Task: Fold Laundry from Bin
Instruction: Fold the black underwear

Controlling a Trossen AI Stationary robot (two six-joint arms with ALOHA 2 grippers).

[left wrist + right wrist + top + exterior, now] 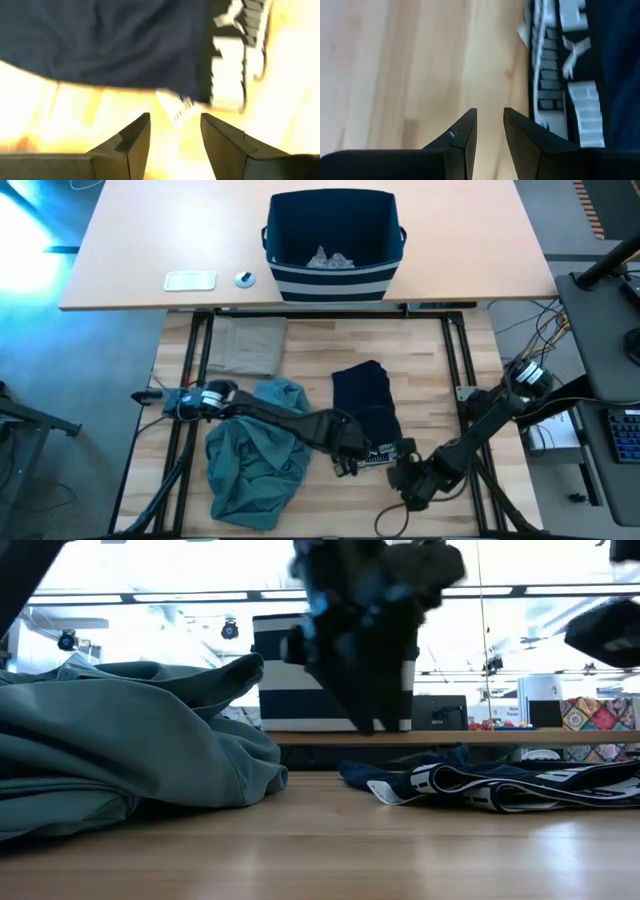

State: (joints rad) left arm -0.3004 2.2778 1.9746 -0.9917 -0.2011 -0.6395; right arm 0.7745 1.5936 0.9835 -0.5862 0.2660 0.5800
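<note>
Currently the navy garment is spread flat on the wooden table, its lettered white-and-black band turned toward the table's near edge. Against that band the left gripper is hovering with its fingers parted and nothing held between them; the band's small white tag is seen just beyond the fingertips in the left wrist view. Just beside the band's other end the right gripper is poised over bare wood, its fingers only narrowly apart and likewise empty.

For a clean fold, the band's two ends should probably be pinched together, one per gripper, and only the top edge caught, so that the cloth is lifted evenly and not bunched.

The navy garment looks soft, dark and slightly rumpled. Left of it the teal-green garment is heaped loosely; beyond that, the beige garment lies folded. Farther back, the striped navy bin is standing upright with small grey pieces inside.
</note>
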